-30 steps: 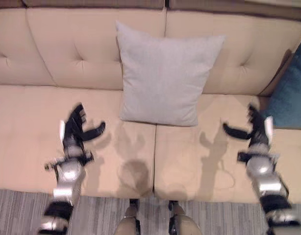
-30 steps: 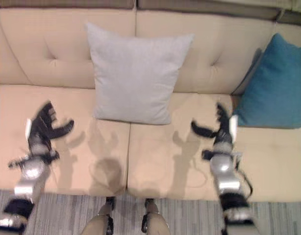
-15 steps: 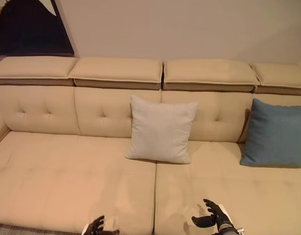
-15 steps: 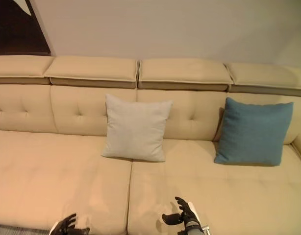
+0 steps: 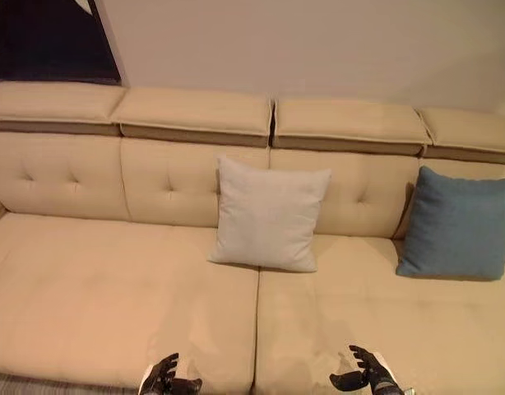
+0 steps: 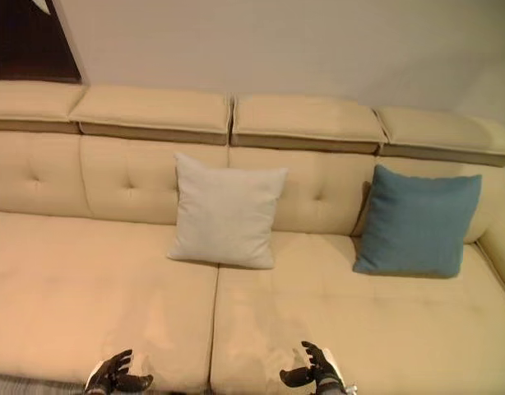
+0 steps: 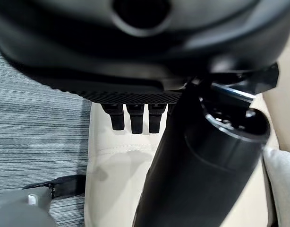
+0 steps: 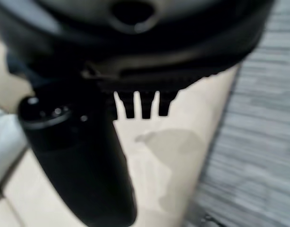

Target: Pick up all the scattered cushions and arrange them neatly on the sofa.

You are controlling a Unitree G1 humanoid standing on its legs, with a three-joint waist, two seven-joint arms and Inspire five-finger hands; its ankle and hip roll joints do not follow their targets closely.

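Firstly, your left eye view: a beige sofa (image 5: 113, 280) with a tufted back runs across the picture; a light grey cushion (image 5: 269, 214) stands upright at its middle, leaning on the backrest just above the seam between two seat pads; a blue cushion (image 5: 456, 222) stands upright near the sofa's right end, also against the backrest and well apart from the grey one. Your left hand (image 5: 164, 380) sits at the lower edge above the seat's front, fingers spread and holding nothing; your right hand (image 5: 366, 379) sits at the lower edge further right, thumb apart from loose fingers, likewise empty. Next, your right eye view: same sofa, same two cushions, both hands low and apart from them. Left wrist view: straight dark fingers (image 7: 132, 117) hang over the cream seat edge, with a grey striped rug (image 7: 36, 118) beside it; nothing is in their grasp. Right wrist view: relaxed fingers (image 8: 140, 104) above the bare seat, the rug alongside, nothing held.
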